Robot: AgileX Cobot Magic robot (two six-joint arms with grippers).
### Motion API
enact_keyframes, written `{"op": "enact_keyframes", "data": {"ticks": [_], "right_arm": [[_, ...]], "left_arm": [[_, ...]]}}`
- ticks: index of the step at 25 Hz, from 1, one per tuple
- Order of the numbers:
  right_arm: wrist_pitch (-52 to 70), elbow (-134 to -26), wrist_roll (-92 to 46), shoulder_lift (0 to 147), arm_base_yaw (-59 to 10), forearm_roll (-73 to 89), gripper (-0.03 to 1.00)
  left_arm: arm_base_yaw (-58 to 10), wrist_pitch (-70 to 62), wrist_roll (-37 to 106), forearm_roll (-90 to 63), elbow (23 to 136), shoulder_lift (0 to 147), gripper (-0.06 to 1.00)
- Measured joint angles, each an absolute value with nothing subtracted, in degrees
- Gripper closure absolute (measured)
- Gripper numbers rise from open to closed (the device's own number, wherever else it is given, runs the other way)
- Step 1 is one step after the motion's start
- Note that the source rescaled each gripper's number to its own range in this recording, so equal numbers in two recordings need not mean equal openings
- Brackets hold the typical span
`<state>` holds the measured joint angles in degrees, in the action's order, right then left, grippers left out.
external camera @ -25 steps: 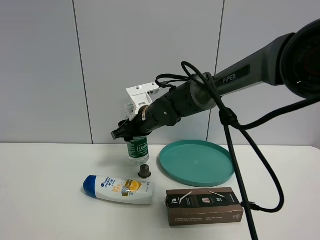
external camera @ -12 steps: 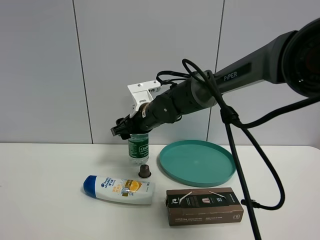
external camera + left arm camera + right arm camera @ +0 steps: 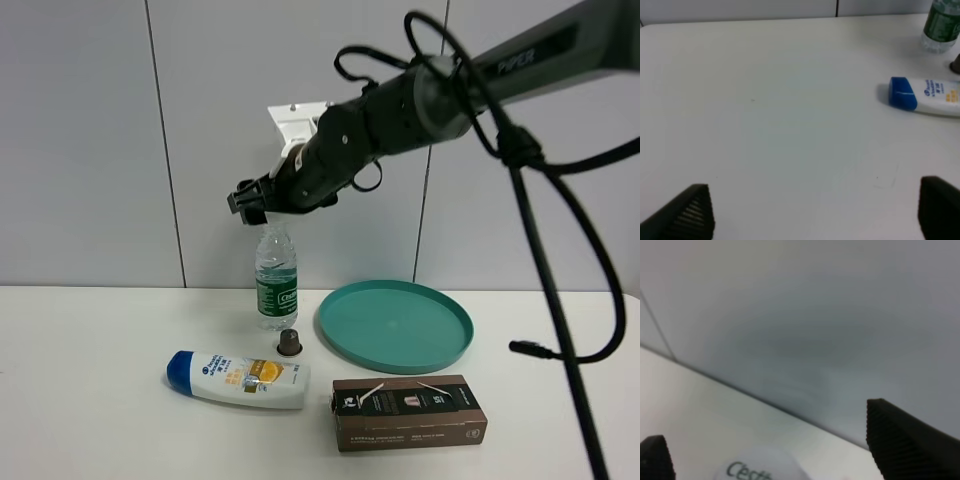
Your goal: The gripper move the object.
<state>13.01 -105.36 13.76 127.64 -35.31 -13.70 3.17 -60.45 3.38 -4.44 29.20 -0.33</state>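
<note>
The clear water bottle (image 3: 276, 282) with a green label stands upright on the white table (image 3: 90, 400), left of the teal plate. My right gripper (image 3: 250, 203) hangs open just above its cap and touches nothing. In the right wrist view the right gripper (image 3: 770, 440) has its fingers wide apart, with the white cap (image 3: 760, 471) at the frame edge between them. My left gripper (image 3: 815, 205) is open and empty over bare table; the bottle's base (image 3: 942, 25) shows far off in that view. The left gripper is out of the exterior view.
A white shampoo bottle with a blue cap (image 3: 238, 378) lies in front of the water bottle, also in the left wrist view (image 3: 925, 95). A small dark capsule (image 3: 289, 343) stands between them. A teal plate (image 3: 395, 325) and a brown box (image 3: 408, 411) are to the right.
My right gripper has risen from around the bottle's upper part to above its cap. The bottle stays standing on the table, free.
</note>
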Motion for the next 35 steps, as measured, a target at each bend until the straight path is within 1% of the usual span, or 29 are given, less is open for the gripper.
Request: {"op": "enact_keyframes", "data": {"ticks": [4,13,17,20,23,28,31,35], "right_arm": [[19.85,-105.42,12.00,121.04,-35.31,-13.70,0.50],[32.18,-105.52,2.81,104.20,-35.27,-13.70,0.50],[38.82,-105.52,2.11,99.05,-35.21,-13.95,0.50],[40.93,-103.75,2.11,95.82,-35.21,-16.11,0.50],[41.06,-97.80,2.11,91.96,-35.21,-18.19,0.50],[39.42,-82.11,3.70,83.35,-34.54,-17.86,0.50],[36.94,-72.16,4.82,76.05,-32.17,-16.23,0.50],[34.68,-59.22,5.17,64.84,-26.38,-13.35,0.50]], "left_arm": [[3.17,-60.45,3.38,-4.44,29.20,-0.33,-0.06],[3.17,-60.45,3.38,-4.44,29.20,-0.33,-0.06],[3.17,-60.45,3.38,-4.44,29.20,-0.33,-0.06],[3.17,-60.45,3.38,-4.44,29.20,-0.33,-0.06],[3.17,-60.45,3.38,-4.44,29.20,-0.33,-0.06],[3.17,-60.45,3.38,-4.44,29.20,-0.33,-0.06],[3.17,-60.45,3.38,-4.44,29.20,-0.33,-0.06],[3.17,-60.45,3.38,-4.44,29.20,-0.33,-0.06]]}}
